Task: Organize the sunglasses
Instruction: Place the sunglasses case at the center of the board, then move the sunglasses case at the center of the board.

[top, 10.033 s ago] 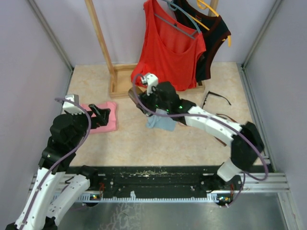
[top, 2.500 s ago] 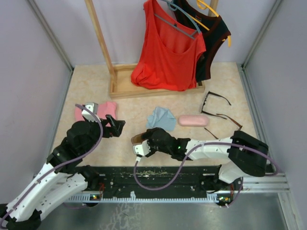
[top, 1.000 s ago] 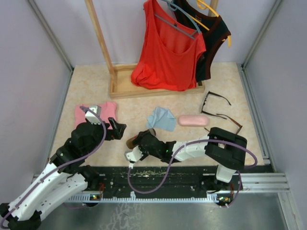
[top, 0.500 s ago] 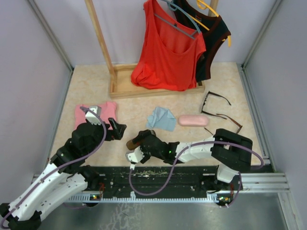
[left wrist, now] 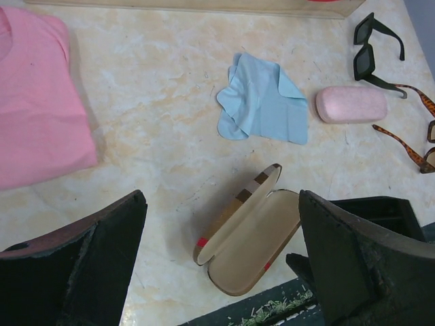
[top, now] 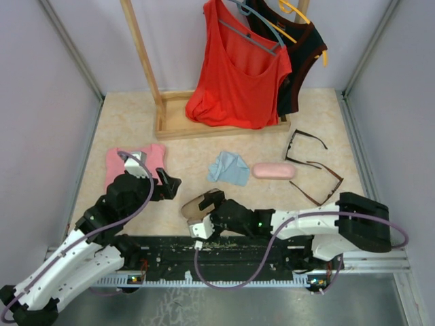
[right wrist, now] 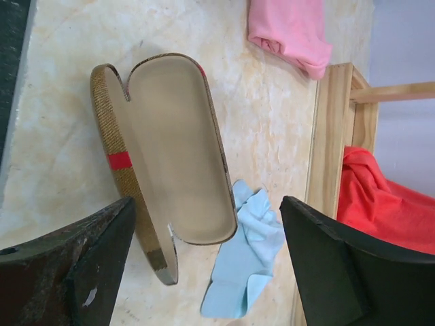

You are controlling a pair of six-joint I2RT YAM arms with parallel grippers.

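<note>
Two grippers stood with their fingers spread wide, and neither gripped anything. On the marble-patterned table (top: 136,122), well beyond both grippers, a red top (top: 239,75) hung over a wooden stand base (top: 173,125). A folded pink cloth (left wrist: 37,102) lay ahead of the left gripper (top: 168,185) and off to its left, apart from its fingers (left wrist: 102,255).

The right gripper (right wrist: 207,204) hovered low over the brown plaid case (left wrist: 248,248), which lay flat on the table with its lid swung open, showing a bare beige lining. The case sat below the right fingers (right wrist: 75,265); whether either finger brushed its lid could not be told. It also lay just ahead of the left gripper, untouched by it.

Past the case from the right gripper lay a crumpled light blue cloth (left wrist: 264,102), and just beside that a shut pink case (left wrist: 351,104). Farther off, on the right gripper's right side, the black sunglasses (left wrist: 372,54) rested with arms unfolded, and the reddish-brown sunglasses (left wrist: 401,140) lay near them, also unfolded, both well apart from either gripper.
</note>
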